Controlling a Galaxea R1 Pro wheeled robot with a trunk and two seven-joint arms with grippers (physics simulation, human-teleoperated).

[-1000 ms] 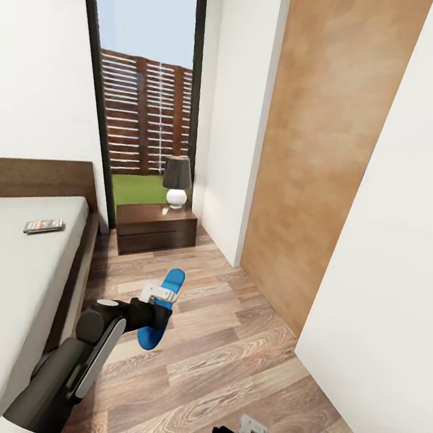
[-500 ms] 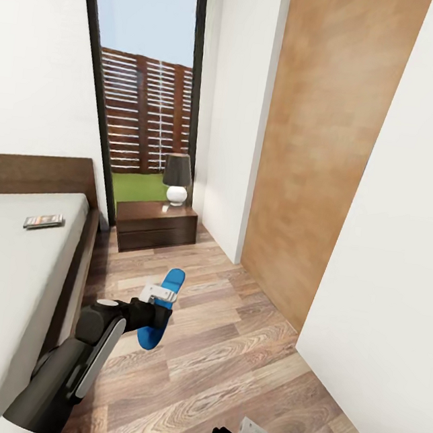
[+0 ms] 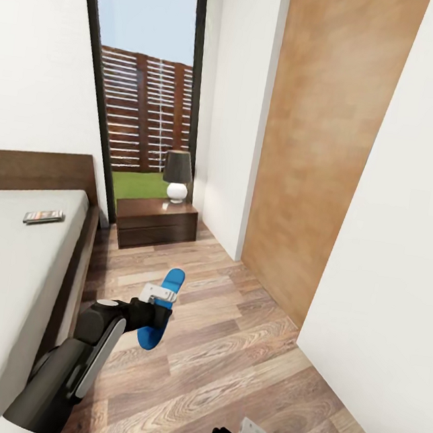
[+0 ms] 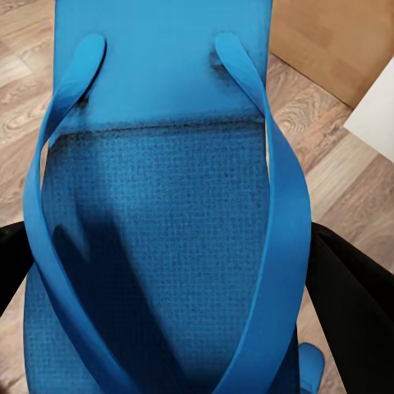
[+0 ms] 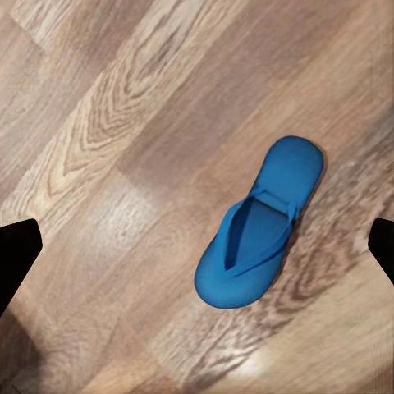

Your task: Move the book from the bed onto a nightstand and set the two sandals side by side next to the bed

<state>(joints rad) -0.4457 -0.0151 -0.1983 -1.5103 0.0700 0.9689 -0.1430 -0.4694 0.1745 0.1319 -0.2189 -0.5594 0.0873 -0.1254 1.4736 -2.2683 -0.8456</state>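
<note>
Head view: left hand [image 3: 159, 302] grips sandal [image 3: 162, 309]; right hand [image 3: 252, 432] state unclear.

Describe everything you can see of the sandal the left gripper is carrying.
The held sandal is a bright blue flip-flop, seemingly foam or rubber. The left wrist view shows its footbed finely textured, smoother beyond a dark line, with two blue straps running from the sides and converging to a point. In the head view the left gripper grips it around the middle, lifted off the wood-plank floor beside the bed, one end pointing towards the nightstand.
</note>
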